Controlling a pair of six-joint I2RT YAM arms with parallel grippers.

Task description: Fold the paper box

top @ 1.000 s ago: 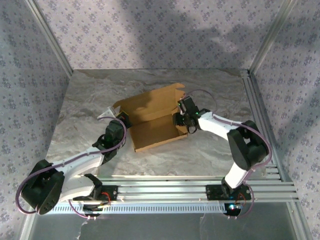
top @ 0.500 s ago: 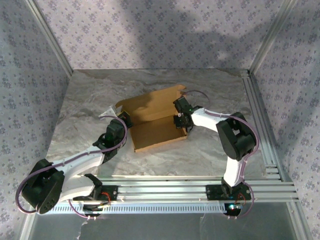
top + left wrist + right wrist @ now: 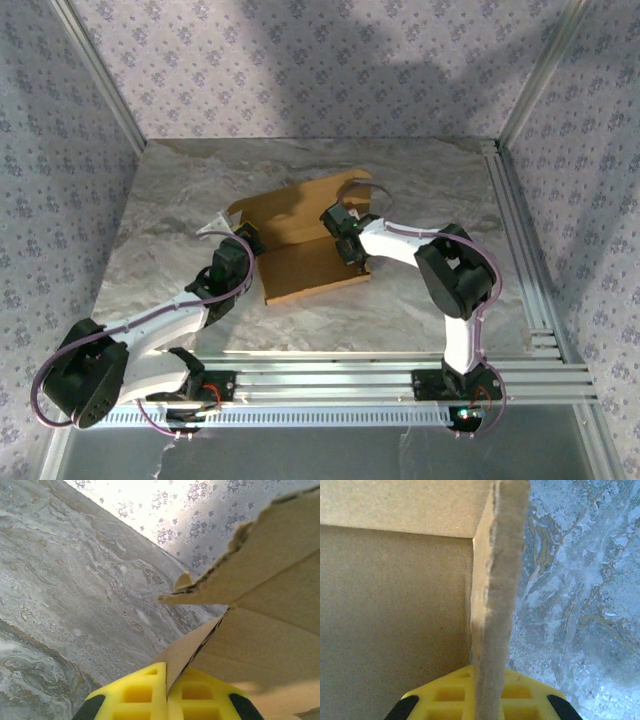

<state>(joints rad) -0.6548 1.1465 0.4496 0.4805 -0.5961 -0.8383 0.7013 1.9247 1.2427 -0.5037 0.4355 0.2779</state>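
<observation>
Shows the paper box [image 3: 300, 245] near the middle of the marbled surface [image 3: 430, 190], between the two arms. Lies with its brown base panel flat and its rear panel raised behind.

Gripped at its left end by the left hand [image 3: 250, 240], closed tight on a thin cardboard flap. Seen from the left wrist with that flap's edge pinched between the yellow pads [image 3: 135, 695].

Gripped at its right end by the right hand [image 3: 350, 250], likewise clamped on a side wall. Seen from the right wrist with the wall's raw edge standing upright between the yellow pads [image 3: 527, 695] and meeting the rear panel at an inside corner.

Backed by patterned wallpaper [image 3: 300, 60], with aluminium rails [image 3: 400, 380] along the near edge.
</observation>
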